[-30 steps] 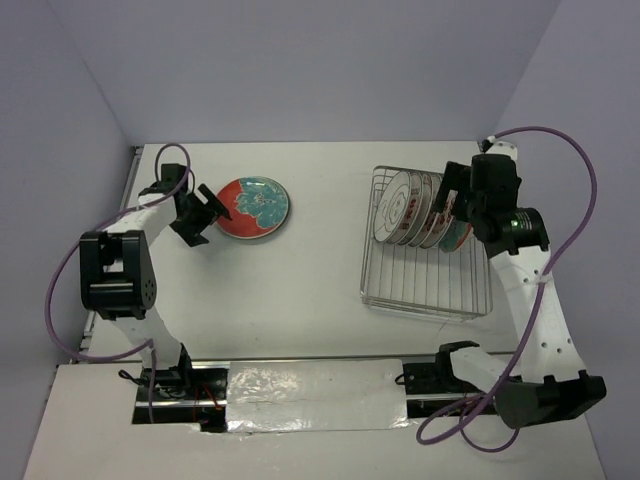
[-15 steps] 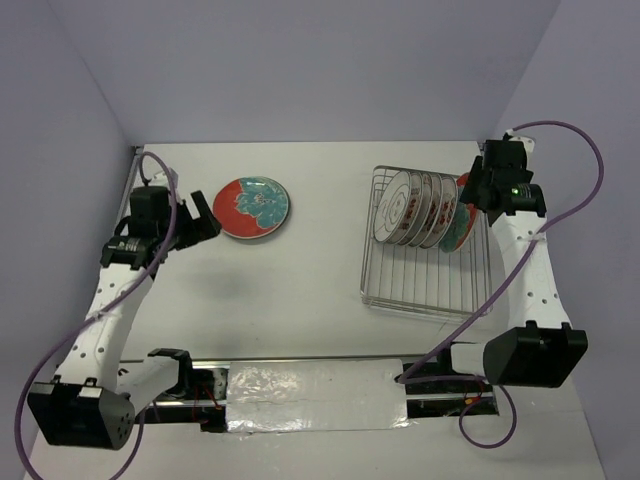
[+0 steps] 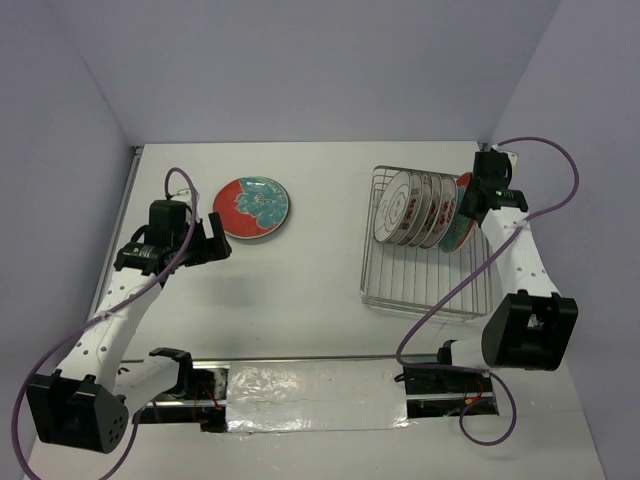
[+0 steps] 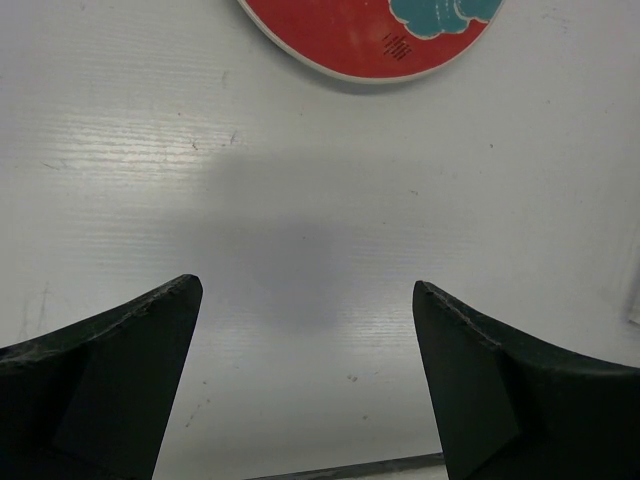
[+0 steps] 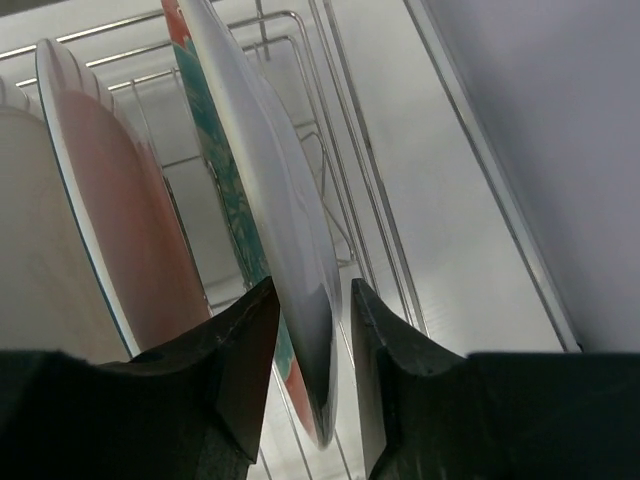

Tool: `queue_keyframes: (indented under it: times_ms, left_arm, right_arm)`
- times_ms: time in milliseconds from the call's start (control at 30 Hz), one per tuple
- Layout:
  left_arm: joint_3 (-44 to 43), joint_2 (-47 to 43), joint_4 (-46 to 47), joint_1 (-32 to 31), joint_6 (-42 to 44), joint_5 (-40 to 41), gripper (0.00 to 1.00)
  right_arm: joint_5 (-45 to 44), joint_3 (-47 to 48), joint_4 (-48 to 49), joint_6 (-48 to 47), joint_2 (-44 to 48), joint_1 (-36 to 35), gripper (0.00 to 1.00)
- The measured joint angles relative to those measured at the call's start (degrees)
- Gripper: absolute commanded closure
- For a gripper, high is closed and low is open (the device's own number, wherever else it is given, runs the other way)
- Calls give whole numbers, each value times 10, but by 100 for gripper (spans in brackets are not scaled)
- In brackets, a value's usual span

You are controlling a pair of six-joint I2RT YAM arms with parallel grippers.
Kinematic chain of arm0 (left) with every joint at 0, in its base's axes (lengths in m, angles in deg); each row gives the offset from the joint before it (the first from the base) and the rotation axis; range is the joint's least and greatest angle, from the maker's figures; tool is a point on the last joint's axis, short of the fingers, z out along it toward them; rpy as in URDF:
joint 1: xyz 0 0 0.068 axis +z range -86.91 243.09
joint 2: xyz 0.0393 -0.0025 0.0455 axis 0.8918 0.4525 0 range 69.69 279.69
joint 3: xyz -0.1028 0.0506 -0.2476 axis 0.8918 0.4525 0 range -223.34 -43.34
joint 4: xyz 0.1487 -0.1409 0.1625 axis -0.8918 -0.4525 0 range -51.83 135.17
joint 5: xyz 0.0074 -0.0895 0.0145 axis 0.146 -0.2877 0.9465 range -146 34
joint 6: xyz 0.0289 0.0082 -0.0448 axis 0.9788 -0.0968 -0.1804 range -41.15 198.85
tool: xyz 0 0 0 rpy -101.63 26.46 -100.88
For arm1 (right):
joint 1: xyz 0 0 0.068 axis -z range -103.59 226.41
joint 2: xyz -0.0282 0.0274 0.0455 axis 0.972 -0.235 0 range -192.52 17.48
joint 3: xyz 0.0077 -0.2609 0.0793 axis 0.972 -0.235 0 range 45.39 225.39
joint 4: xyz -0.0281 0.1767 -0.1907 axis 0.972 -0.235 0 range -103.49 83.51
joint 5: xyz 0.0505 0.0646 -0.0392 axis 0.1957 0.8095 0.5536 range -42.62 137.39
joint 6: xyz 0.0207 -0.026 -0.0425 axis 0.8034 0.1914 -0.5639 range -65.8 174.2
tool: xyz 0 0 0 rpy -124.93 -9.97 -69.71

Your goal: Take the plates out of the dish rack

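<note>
Far-left part of the table: one red plate with teal flowers lies flat, unloaded. That is the only plate out.

Left gripper hovers just on the near side of that plate. Its jaws are spread wide with nothing between them, only bare table below.

Right half of the table: the dish rack holds a row of upright plates, white ones with red patterns. The count is unsure, maybe four, as they overlap from above.

Right end of the row: a red-and-teal plate stands on edge in the tines, not lifted.

Right gripper sits at the rack's far-right corner with a finger on each side of that plate's rim, drawn in close. Cannot tell whether the pads press it yet.

Judgement: early stage, one plate done and the rest of the rack left.
</note>
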Motion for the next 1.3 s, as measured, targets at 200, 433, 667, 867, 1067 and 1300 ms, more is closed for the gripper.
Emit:
queue_keyframes:
  times_ms: [200, 433, 667, 867, 1067, 1300]
  left_arm:
    - [0, 0, 1, -3, 1, 0, 0]
    - [0, 0, 1, -5, 2, 3, 0]
    - [0, 3, 1, -6, 2, 3, 0]
    - [0, 9, 1, -6, 2, 3, 1]
    - [0, 10, 1, -6, 2, 3, 0]
    - [0, 10, 1, -6, 2, 3, 1]
  right_arm:
    - [-15, -45, 54, -2, 20, -10, 71]
    - [-49, -52, 66, -14, 25, -25, 81]
    - [-57, -41, 47, -32, 27, -38, 85]
    - [-82, 31, -33, -40, 28, -49, 85]
    - [-117, 146, -82, -63, 56, -54, 86]
    - [-187, 284, -123, -94, 113, -111, 86]
